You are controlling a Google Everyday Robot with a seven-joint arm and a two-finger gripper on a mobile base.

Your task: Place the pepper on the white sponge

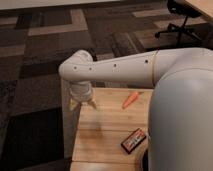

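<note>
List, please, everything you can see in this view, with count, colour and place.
pepper: one, orange, on the table's far side, right of the tool
packet: one, black and red, on the table's near right
table: one, light wood, centre
office chair: one, black, top right
carpet: one, dark patterned, floor
white sponge: none in view
arm: one, white, reaching left over the table
tool: one, open and empty, over the table's far left corner

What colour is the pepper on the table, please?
Orange pepper, clearest in the camera view; the gripper hangs over the table's edge.
</note>
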